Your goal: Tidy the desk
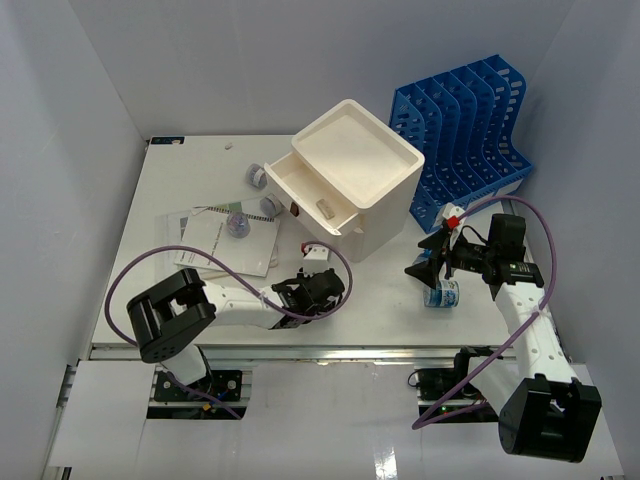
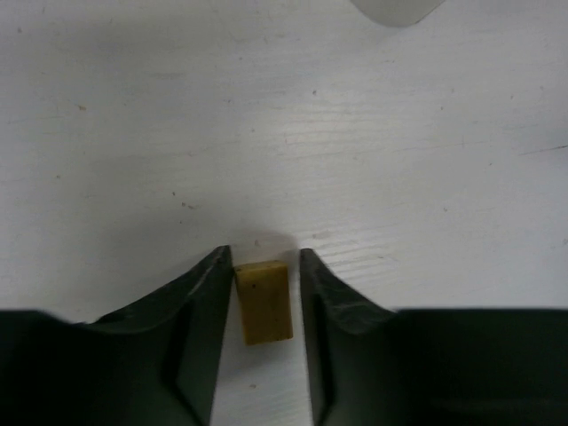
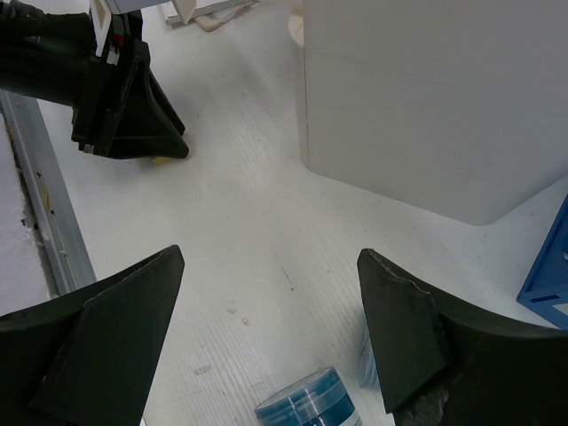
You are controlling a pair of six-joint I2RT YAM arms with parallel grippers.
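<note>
Desk (image 1: 170,170) fills the middle of the top view: white, flat, rigid, rail along its lower edge. Not a thing to lift, just the work surface; it looks smooth, so I'd expect small items to skid when nudged

Left gripper (image 2: 266,257), lower centre of the top view, is down on the desk with a small yellow block (image 2: 264,302) between the jaws. The left jaw is at the block's side and a sliver of white shows on the right, so I cannot tell if it is pinched. The block looks light and probably rubbery, maybe an eraser. Hold it across the narrow width, low, as the jaws stand now

Right gripper (image 3: 271,266), right of centre in the top view, is spread wide with nothing between the fingers. A blue roll (image 3: 306,404) sits just below it at the wrist view's bottom edge

Drawer box (image 1: 350,175) with one drawer out is at upper centre, blue file rack (image 1: 465,130) at upper right and papers (image 1: 225,240) at left
</note>
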